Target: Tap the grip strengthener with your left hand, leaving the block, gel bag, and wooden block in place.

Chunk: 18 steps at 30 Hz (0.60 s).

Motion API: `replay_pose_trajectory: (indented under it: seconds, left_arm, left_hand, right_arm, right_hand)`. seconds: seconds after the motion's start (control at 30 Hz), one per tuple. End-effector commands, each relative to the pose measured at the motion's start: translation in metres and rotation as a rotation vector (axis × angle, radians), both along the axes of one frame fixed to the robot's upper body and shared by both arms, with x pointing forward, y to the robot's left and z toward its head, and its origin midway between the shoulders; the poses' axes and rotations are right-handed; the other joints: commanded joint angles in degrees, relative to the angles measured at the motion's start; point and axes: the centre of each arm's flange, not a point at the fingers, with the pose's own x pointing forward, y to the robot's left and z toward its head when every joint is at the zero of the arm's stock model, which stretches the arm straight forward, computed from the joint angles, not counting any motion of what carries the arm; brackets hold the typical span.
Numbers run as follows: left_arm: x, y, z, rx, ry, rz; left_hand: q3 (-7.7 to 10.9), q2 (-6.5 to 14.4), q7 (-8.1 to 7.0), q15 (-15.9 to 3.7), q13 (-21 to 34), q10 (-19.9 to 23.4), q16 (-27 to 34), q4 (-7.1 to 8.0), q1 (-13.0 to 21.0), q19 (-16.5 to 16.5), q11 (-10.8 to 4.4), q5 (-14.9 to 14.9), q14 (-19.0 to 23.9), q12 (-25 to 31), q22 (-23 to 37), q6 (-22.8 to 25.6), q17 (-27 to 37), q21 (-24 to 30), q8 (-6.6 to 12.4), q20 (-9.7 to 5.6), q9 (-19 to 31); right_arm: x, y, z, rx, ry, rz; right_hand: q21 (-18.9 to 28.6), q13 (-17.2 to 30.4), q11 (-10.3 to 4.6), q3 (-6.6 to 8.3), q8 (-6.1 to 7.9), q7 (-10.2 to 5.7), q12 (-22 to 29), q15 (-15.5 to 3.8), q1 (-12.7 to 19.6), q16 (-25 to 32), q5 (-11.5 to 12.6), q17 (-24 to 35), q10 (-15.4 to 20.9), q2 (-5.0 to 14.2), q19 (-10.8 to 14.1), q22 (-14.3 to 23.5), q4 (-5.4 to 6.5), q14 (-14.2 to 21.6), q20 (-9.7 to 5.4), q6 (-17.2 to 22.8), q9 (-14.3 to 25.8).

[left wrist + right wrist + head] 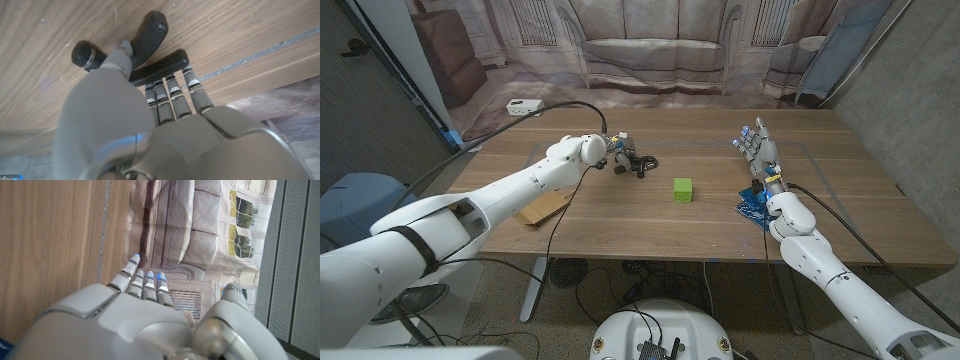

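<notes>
Black grip strengthener seemingly under left robot hand

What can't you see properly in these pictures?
- Grip strengthener: in the left wrist view, the left hand covers part of its black handles; whether the fingers actually touch them can't be told.
- Blue gel bag: in the head view, the right hand and its wrist hide part of it.
- Wooden block: in the head view, the left arm crosses over part of it.

lab or studio: printed sofa backdrop behind wooden table
</notes>
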Motion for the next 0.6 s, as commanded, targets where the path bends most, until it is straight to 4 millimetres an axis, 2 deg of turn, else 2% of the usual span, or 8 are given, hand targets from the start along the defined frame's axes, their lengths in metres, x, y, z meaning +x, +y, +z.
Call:
replay_pose_trajectory:
  seconds: [0.03, 0.6]
  left_arm:
    - [-0.0105, 0.011, 0.0206, -0.097, -0.065, -0.015]
    - [-0.0172, 0.0128, 0.0297, -0.134, -0.085, -0.03]
  left_hand:
    - [0.93, 3.4, 0.2, -4.77, 0.15, 1.83, 0.35, 0.09, 3.99, 10.96, -0.55, -0.04, 6.36, 0.51, 0.56, 0.93, 0.27, 0.72, 0.2, -5.12, 0.17]
    - [1.85, 3.59, 0.41, -5.13, 0.69, 3.17, 0.18, 0.12, 5.06, 12.22, -0.63, 0.03, 8.54, 0.81, 0.61, 2.59, 0.32, 1.13, 0.36, -5.59, 0.3]
  right_arm:
    - [-0.0016, -0.0001, -0.0011, 0.012, -0.013, -0.003]
    - [-0.0058, -0.0022, -0.0009, 0.022, -0.027, -0.012]
  right_hand:
    - [-0.02, 0.25, -0.11, -0.12, 0.05, 0.03, -0.03, 0.13, 0.54, 0.09, 0.05, 0.06, 0.41, 0.1, 0.5, 0.14, 0.02, 0.07, 0.1, 0.32, 0.06]
    - [-0.07, 0.27, -0.15, -0.19, 0.06, 0.0, -0.04, 0.25, 0.54, 0.06, 0.03, 0.09, 0.38, 0.09, 0.59, 0.14, 0.02, 0.17, 0.15, 0.35, 0.07]
